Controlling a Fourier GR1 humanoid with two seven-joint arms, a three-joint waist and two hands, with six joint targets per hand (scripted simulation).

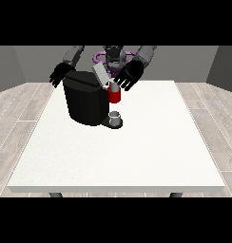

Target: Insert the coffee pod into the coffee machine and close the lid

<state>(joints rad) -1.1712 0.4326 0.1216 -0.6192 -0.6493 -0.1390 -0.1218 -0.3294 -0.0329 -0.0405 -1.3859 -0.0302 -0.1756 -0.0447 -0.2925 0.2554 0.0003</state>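
— What have you got on the machine?

— I see the coffee machine [85, 102], a squat black body standing upright on the table, just below and between the two hands. Its grey lid [101, 74] is tipped up at a slant, open, right beside the hand at the view's right [129, 76]. A red front part [115, 96] sits directly under that hand, and a small grey cup [115, 116] stands on the machine's base below it.

— And the pod?

— I make out a small pale coffee pod [114, 86] on top of the red part, at that hand's fingertips. I can't tell whether it touches them.
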